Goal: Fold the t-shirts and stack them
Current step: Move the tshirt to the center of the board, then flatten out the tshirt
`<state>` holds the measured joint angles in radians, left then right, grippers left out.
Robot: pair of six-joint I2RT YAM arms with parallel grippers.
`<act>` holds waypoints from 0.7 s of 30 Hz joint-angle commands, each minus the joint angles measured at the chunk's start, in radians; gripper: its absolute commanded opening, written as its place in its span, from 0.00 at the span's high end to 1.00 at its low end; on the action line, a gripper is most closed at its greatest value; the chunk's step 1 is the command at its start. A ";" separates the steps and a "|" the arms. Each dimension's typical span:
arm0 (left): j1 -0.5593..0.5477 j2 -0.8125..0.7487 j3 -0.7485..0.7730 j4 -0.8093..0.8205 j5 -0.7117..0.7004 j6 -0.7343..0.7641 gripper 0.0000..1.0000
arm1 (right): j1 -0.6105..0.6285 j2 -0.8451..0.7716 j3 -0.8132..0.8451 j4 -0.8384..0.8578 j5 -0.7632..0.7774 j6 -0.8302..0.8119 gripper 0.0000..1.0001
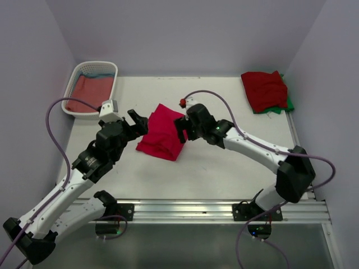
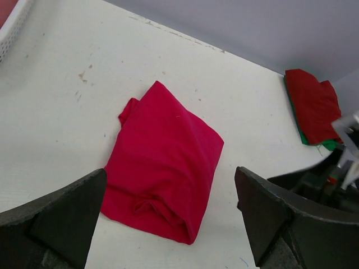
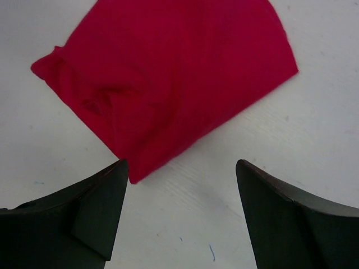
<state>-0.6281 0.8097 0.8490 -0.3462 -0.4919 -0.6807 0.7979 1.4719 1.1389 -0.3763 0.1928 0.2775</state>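
A bright crimson t-shirt (image 1: 161, 133) lies folded into a small packet mid-table, a rumpled fold at its near end (image 2: 165, 162) (image 3: 168, 84). My left gripper (image 1: 137, 120) hovers at its left edge, jaws wide apart and empty (image 2: 171, 188). At the packet's right edge my right gripper (image 1: 180, 130) is open too, with only bare table between its fingers (image 3: 182, 168). A darker red t-shirt (image 1: 263, 88) rests folded on a green one (image 1: 288, 104) at the back right corner (image 2: 311, 103). A dusty-red t-shirt (image 1: 87, 92) and a blue one (image 1: 98, 73) lie in the basket.
The white slatted basket (image 1: 115, 78) stands at the back left corner; its rim shows in the left wrist view (image 2: 11, 22). Lilac walls close in the table on three sides. The right arm's black body (image 2: 320, 179) is near the left gripper's right finger.
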 commanded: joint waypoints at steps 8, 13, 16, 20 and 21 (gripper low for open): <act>0.008 -0.125 -0.122 -0.091 -0.034 -0.086 0.00 | 0.014 0.553 0.588 -0.209 -0.305 -0.167 0.41; 0.008 -0.142 -0.154 -0.097 -0.020 -0.095 0.00 | 0.017 0.738 0.832 -0.308 -0.273 -0.192 0.42; 0.008 -0.153 -0.165 -0.096 -0.014 -0.095 0.00 | 0.017 0.843 0.950 -0.355 -0.247 -0.198 0.47; 0.008 -0.156 -0.176 -0.094 -0.007 -0.099 0.00 | 0.017 0.915 1.006 -0.394 -0.216 -0.199 0.47; 0.008 -0.161 -0.177 -0.094 -0.005 -0.100 0.00 | 0.017 0.921 1.000 -0.388 -0.211 -0.199 0.48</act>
<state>-0.6273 0.6636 0.6811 -0.4507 -0.4973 -0.7513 0.8116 2.3840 2.0930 -0.6930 -0.0471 0.1032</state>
